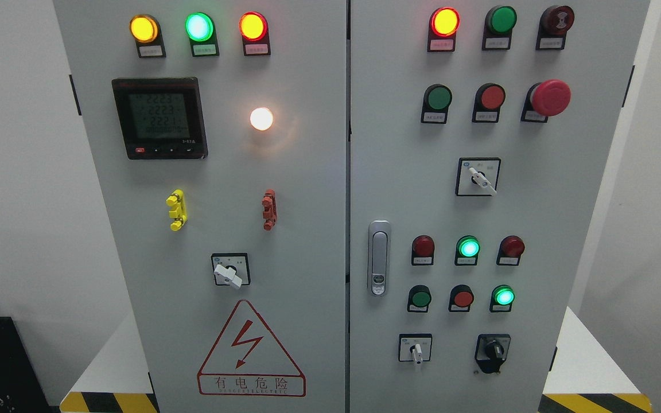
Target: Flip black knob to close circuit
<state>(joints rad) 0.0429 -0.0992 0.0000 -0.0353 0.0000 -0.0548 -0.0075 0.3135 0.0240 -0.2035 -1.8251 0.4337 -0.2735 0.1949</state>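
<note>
The black knob [492, 351] sits at the lower right of the grey cabinet's right door [537, 201], its handle pointing straight down. Left of it is a small white rotary switch [416, 350]. Neither of my hands or arms shows in the head view.
The right door also carries lit red [444, 22] and green [469, 248] lamps, a red mushroom button [549, 97], a white selector [481, 179] and a silver door latch [378, 258]. The left door has a meter [160, 117], lamps and a warning triangle [250, 353].
</note>
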